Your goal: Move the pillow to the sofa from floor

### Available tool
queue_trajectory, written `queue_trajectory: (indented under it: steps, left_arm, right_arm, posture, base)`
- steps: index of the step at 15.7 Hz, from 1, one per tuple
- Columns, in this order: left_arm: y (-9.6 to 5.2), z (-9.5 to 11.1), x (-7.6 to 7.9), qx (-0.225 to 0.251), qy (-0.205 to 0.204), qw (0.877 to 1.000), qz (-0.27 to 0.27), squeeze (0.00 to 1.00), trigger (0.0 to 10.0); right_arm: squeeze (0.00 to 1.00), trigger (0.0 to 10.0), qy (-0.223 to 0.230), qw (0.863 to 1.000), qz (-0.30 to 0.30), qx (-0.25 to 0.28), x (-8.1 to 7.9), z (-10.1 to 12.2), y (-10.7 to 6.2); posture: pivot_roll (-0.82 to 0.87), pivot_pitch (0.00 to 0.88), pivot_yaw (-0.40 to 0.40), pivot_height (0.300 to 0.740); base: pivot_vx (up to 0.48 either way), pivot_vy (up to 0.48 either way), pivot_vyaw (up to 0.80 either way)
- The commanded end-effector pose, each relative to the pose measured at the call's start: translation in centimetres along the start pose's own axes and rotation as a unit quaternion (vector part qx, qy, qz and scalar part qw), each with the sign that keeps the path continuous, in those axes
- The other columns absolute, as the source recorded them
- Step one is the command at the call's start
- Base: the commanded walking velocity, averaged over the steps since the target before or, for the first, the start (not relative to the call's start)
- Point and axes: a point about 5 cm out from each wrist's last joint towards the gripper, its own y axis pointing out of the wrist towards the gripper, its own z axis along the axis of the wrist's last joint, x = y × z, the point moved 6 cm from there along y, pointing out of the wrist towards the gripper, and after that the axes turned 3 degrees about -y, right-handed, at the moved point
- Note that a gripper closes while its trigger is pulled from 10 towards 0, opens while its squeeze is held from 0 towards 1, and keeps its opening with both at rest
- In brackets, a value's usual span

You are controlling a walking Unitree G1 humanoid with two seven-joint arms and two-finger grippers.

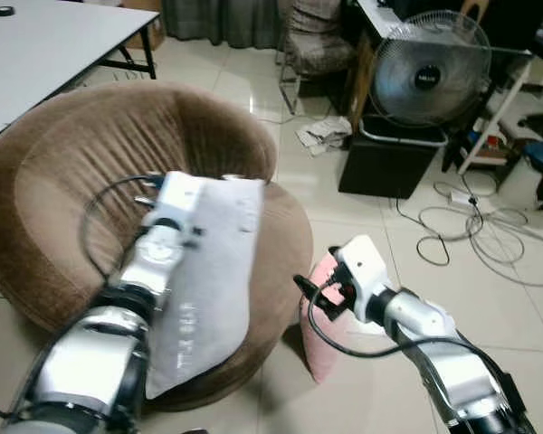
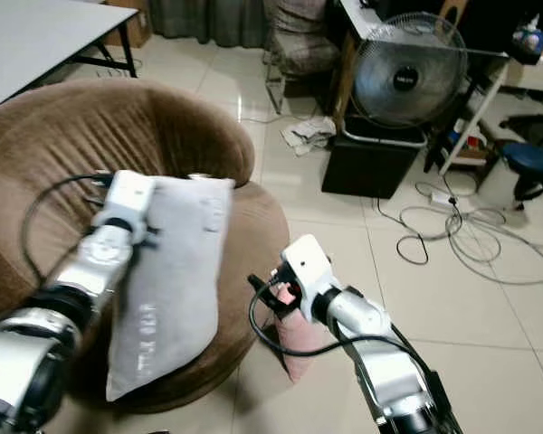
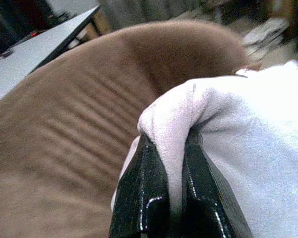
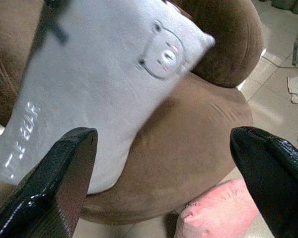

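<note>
Nearest you, the left pincer [image 3: 171, 198] was clenched on a pinched fold at the upper corner of the grey pillow [image 1: 208, 271]; in the left wrist view the cloth bulged out between both black fingers [image 3: 141, 193]. The pillow hung from that corner, draped over the seat and front rim of the brown sofa [image 1: 81, 154], its lower end at the front edge and well above the floor.

The right pincer [image 1: 319, 294] stood released, fingers spread wide, off the sofa's right front edge. Just below it a pink pillow [image 1: 326, 334] leaned against the sofa's base on the tiled floor [image 1: 344, 208].

Judgement: the step in hand was the placing. To do it well, you would carry the held corner further toward the backrest before you release, so the weight settles on the seat and not over the front rim; released where it hung, it could slide back down. Lower it until the cloth slackens, then open.

Farther back stood a fan [image 1: 432, 68] on a black box [image 1: 385, 163], with loose cables [image 1: 471, 226] across the floor to the right.
</note>
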Motion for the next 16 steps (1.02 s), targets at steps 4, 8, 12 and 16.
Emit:
queue_trajectory:
  steps: [4, 8, 12, 16]
  left_arm:
    - [0.7, 1.3, -1.5, -0.003, -0.006, 1.000, 0.016, 1.00, 10.0]
    - [0.9, 2.0, -1.4, 0.001, -0.004, 1.000, 0.021, 1.00, 10.0]
    - [1.0, 2.3, -2.0, 0.006, 0.005, 1.000, 0.026, 1.00, 10.0]
    - [0.7, 2.6, 0.4, 0.022, -0.083, 0.995, -0.042, 1.00, 10.0]
  right_arm:
    - [0.00, 10.0, -0.004, 1.000, -0.014, -0.009, 0.1, 0.3, -1.2]
    - [0.00, 10.0, 0.002, 1.000, -0.023, -0.017, 0.1, 0.3, -1.6]
    - [0.00, 10.0, 0.004, 1.000, -0.024, -0.017, 0.1, 0.5, -1.5]
    - [0.00, 10.0, 0.029, 0.995, -0.093, -0.024, 2.6, -0.1, -1.2]
  posture:
    - [-0.15, 0.068, -0.011, 0.740]
    - [-0.15, 0.076, -0.007, 0.740]
    - [-0.15, 0.074, -0.010, 0.740]
    - [-0.11, 0.007, -0.008, 0.740]
  base:
    - [0.000, 0.000, 0.00]
    - [0.000, 0.000, 0.00]
    - [0.000, 0.000, 0.00]
    - [0.000, 0.000, 0.00]
